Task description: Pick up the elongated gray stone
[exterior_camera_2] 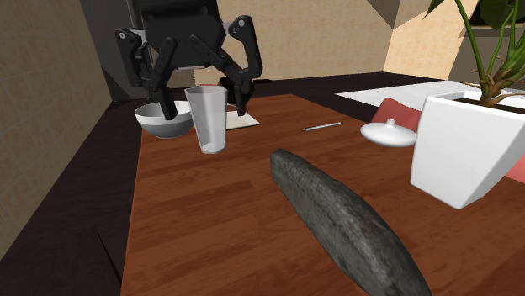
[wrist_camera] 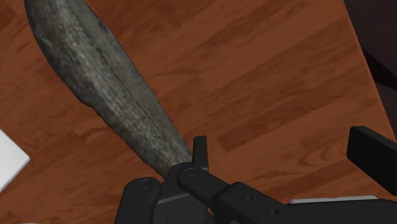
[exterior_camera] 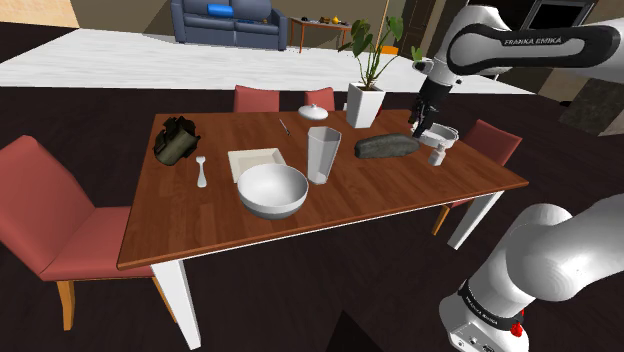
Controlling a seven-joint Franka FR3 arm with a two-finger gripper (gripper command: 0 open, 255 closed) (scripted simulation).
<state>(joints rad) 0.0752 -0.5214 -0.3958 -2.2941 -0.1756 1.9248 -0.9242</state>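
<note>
The elongated gray stone (exterior_camera: 387,146) lies flat on the wooden table (exterior_camera: 330,215), toward the shoulder view's right. My black gripper (exterior_camera: 427,128) hangs just above the stone's right end, fingers pointing down. Seen from the wrist, the stone (wrist_camera: 105,83) runs away from the gripper (wrist_camera: 286,153), and its near tip lies beside one fingertip (wrist_camera: 200,149), outside the gap. The jaws stand wide apart and hold nothing. In the second exterior view the stone (exterior_camera_2: 345,219) stretches toward the camera and the open gripper (exterior_camera_2: 204,111) hovers over the table.
A small white object (exterior_camera: 440,143) stands right next to the gripper. A glass (exterior_camera: 322,153), white bowl (exterior_camera: 272,190) and square plate (exterior_camera: 254,163) sit mid-table; a white planter (exterior_camera: 364,103) and lidded dish (exterior_camera: 317,111) behind. The table edge (wrist_camera: 366,57) is close.
</note>
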